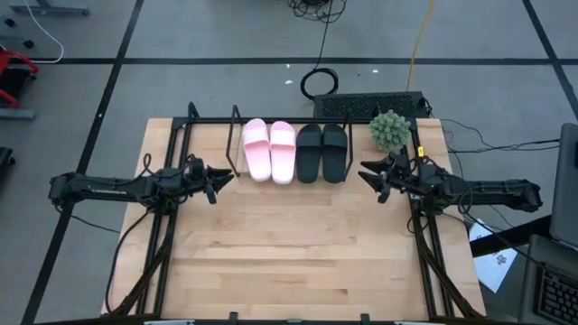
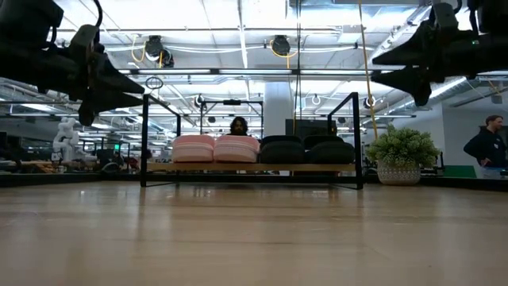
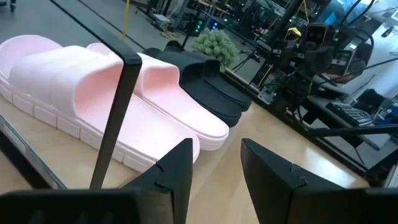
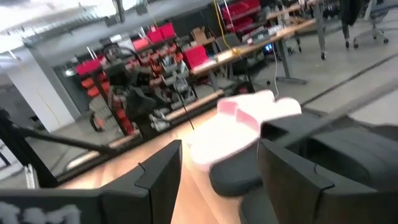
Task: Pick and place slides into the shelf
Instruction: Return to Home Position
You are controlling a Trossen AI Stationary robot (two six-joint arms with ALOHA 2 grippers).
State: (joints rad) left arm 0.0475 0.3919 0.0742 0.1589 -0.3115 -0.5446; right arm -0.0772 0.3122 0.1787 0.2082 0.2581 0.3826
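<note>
High view: pink slides (image 1: 269, 150) and black slides (image 1: 322, 152) are set side by side on the shelf (image 1: 232, 144) at the far edge of the table (image 1: 298, 253). Low view: left gripper (image 2: 133, 89) and right gripper (image 2: 379, 69) are held aloft. Left wrist view: the claw is spread, empty. Right wrist view: likewise.

The high camera looks straight down on the whole table (image 1: 298, 244). The low one sits level at the table's near edge, facing the shelf (image 2: 250, 168) at the far edge. The left wrist camera looks past the left fingers (image 3: 177, 165), close on the pink slides (image 3: 81, 87). The right wrist camera looks past the right fingers (image 4: 158, 171), close on the black slides (image 4: 348, 155). All four views share both pairs.
</note>
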